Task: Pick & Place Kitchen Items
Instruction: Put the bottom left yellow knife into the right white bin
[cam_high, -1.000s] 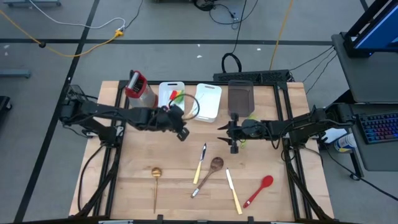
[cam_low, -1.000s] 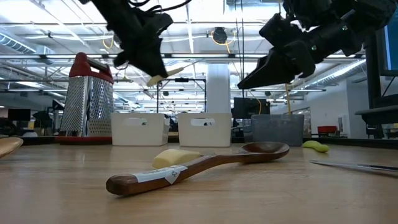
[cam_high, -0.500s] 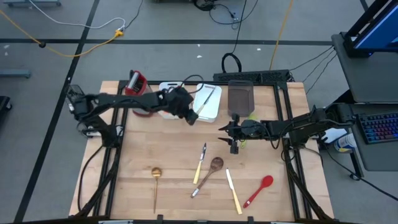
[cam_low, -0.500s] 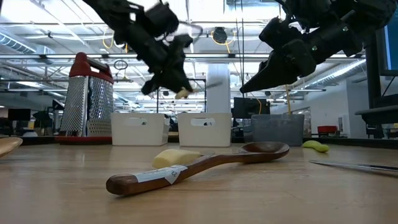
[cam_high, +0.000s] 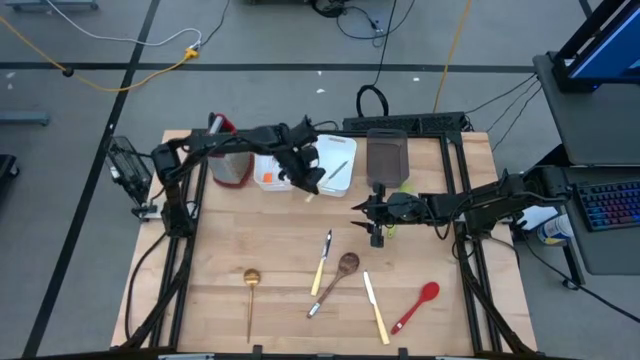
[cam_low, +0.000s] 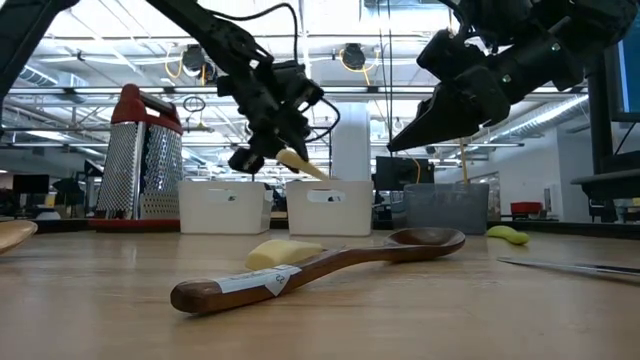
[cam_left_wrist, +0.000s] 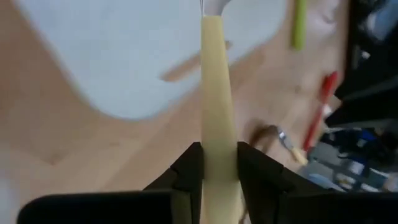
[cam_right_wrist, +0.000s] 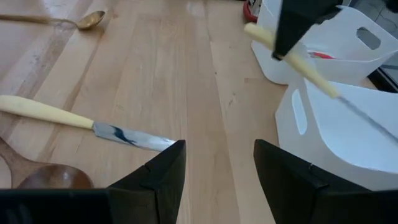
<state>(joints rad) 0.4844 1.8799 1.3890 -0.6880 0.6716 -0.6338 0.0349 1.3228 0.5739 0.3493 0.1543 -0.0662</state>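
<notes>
My left gripper (cam_high: 303, 176) hangs over the near rim of the middle white bin (cam_high: 338, 178), shut on a cream-handled knife (cam_right_wrist: 311, 71) whose blade reaches out over that bin. My right gripper (cam_high: 368, 216) hovers open over the table in front of the grey bin (cam_high: 386, 155), holding nothing. Lying flat on the table nearer the front are a second cream-handled knife (cam_high: 321, 262), a brown wooden spoon (cam_high: 336, 282), a third knife (cam_high: 376, 306), a red spoon (cam_high: 416, 306) and a gold ladle (cam_high: 250, 292). My left gripper pinches the knife's cream handle (cam_left_wrist: 214, 127) between its two fingers (cam_left_wrist: 188, 167), which slant down from the table's left. The handle runs on ahead past the fingertips to the blade. The knife is lifted clear and tilted, its handle end (cam_high: 308, 195) toward the table's near side.
Another white bin (cam_high: 266, 172) with an orange piece stands left of the middle one. A metal grater with a red top (cam_high: 226, 152) stands at the far left. A green piece (cam_high: 403, 184) lies by the grey bin. Bare wood lies between the bins and the utensils.
My left gripper has swung toward the table's far and right side and sunk a little, from in front of the left white bin to the middle white bin. Its wrist has rolled, and the knife has turned with it, so the blade now points over that bin.
</notes>
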